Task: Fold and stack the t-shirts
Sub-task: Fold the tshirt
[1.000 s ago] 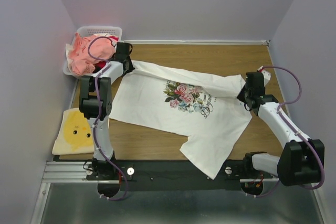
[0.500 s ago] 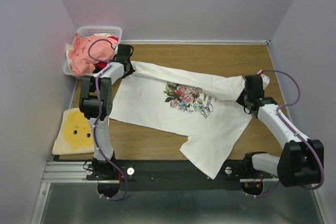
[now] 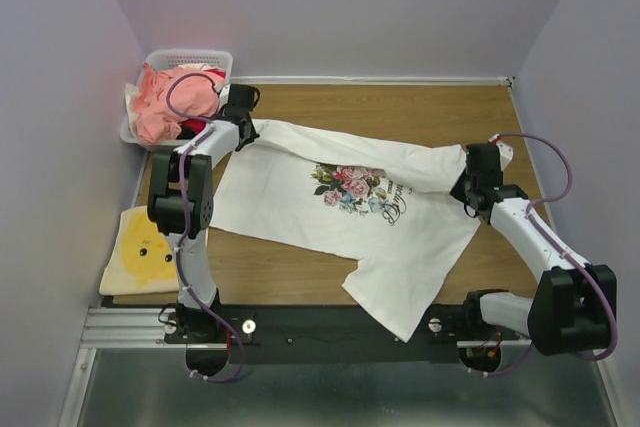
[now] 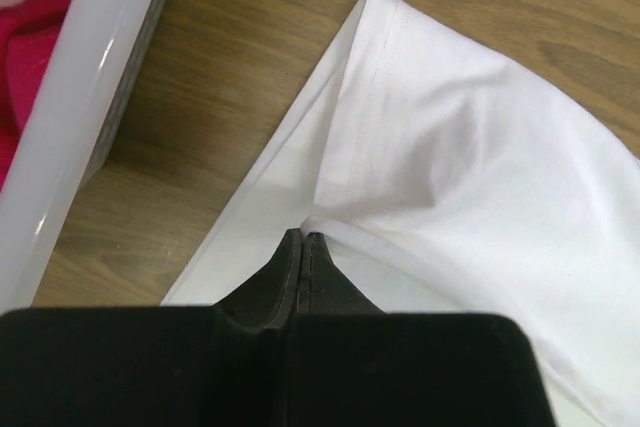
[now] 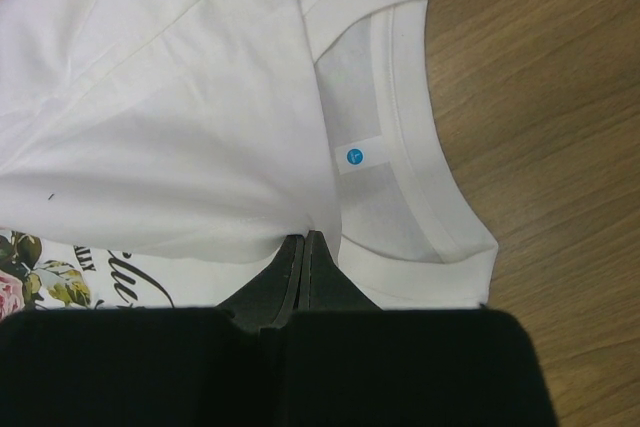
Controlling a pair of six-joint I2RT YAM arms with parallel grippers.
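Observation:
The white floral t-shirt (image 3: 330,217) lies spread across the wooden table, print up, its far edge folded over. My left gripper (image 3: 243,132) is shut on its far left corner beside the basket; the pinched hem (image 4: 330,222) shows in the left wrist view. My right gripper (image 3: 463,187) is shut on the shirt next to the neck opening (image 5: 400,157), where a blue size tag (image 5: 352,157) shows. Salmon-pink and red t-shirts (image 3: 165,102) are heaped in the white basket (image 3: 190,57) at the far left.
A folded yellow shirt with a face print (image 3: 145,247) lies at the near left beside the left arm. The basket's white rim (image 4: 90,107) is close to my left gripper. Walls close the table on three sides.
My left gripper has drawn the shirt's left corner a little toward the near side. My right gripper stayed almost in place with its hold on the collar area.

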